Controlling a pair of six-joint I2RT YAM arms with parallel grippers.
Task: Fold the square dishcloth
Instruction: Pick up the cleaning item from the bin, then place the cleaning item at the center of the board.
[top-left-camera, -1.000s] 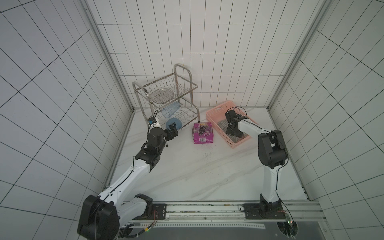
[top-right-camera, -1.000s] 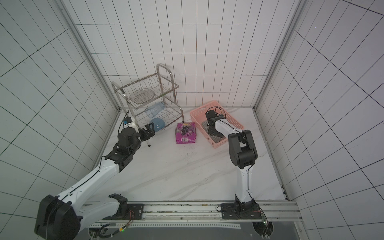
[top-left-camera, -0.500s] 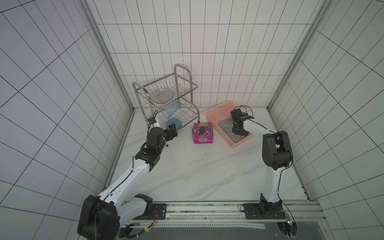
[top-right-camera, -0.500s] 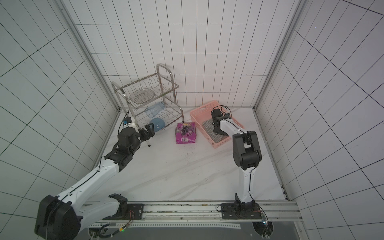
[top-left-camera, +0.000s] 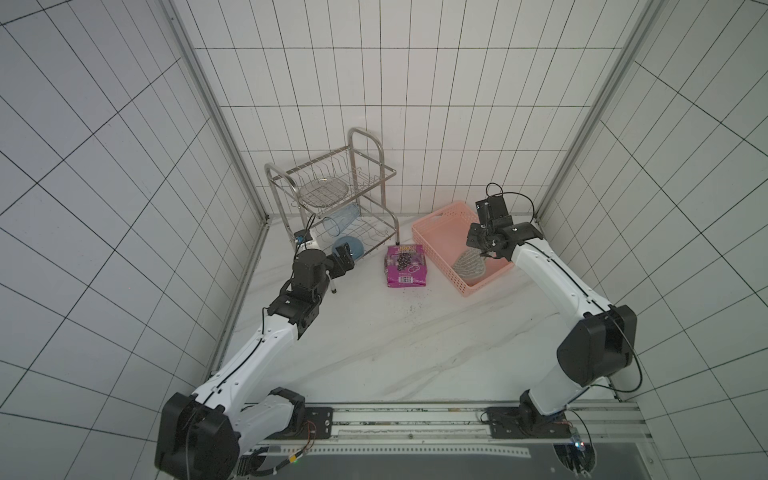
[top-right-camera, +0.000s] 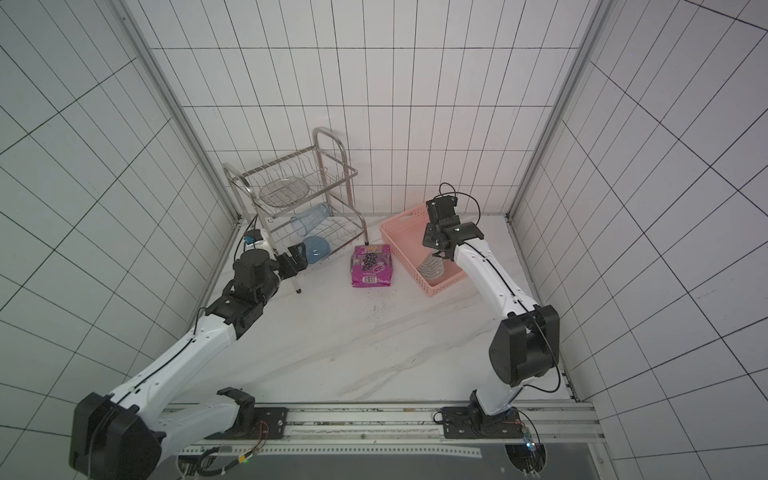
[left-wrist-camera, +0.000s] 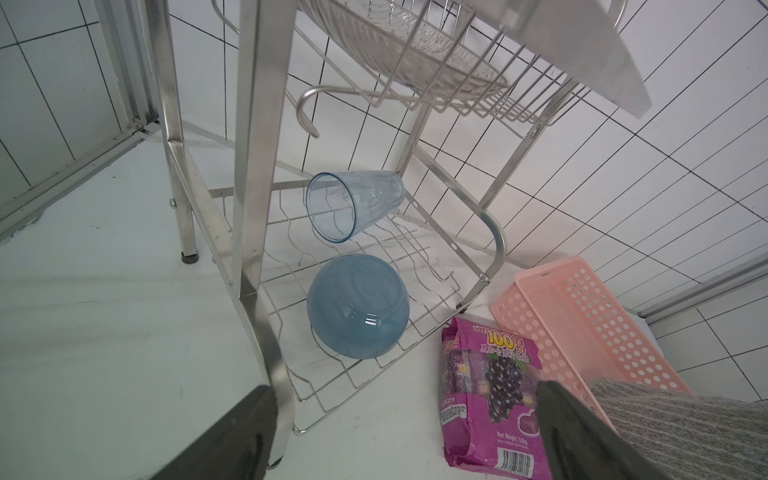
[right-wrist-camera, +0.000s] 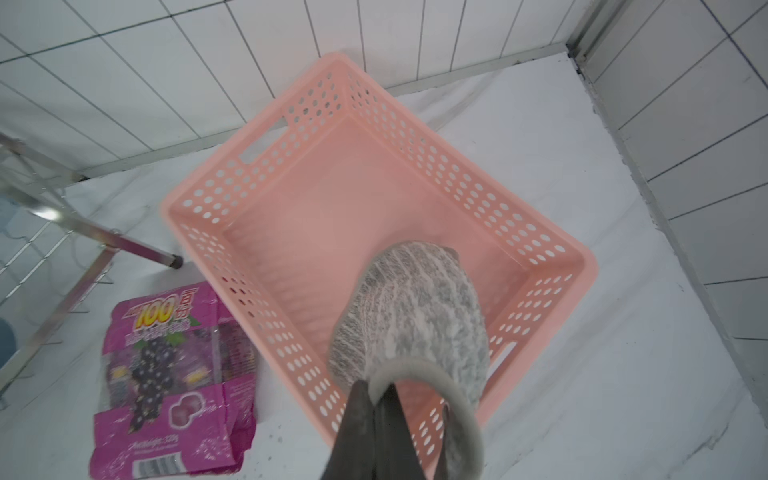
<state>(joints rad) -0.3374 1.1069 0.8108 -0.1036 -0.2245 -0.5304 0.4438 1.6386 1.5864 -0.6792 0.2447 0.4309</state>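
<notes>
The left claw (top-left-camera: 344, 262) is wide open and holds nothing, waiting by the metal rack (top-left-camera: 332, 172) at eleven o'clock on the table (top-left-camera: 374, 332). The purple snack packet (top-left-camera: 405, 266) lies at twelve. At one o'clock the right claw (right-wrist-camera: 375, 399) pinches the grey edge of the square dishcloth (right-wrist-camera: 411, 307), which hangs bunched inside the pink basket (right-wrist-camera: 419, 141) (I think so it can come out and be spread flat). Its corners are hidden in the bunch.
</notes>
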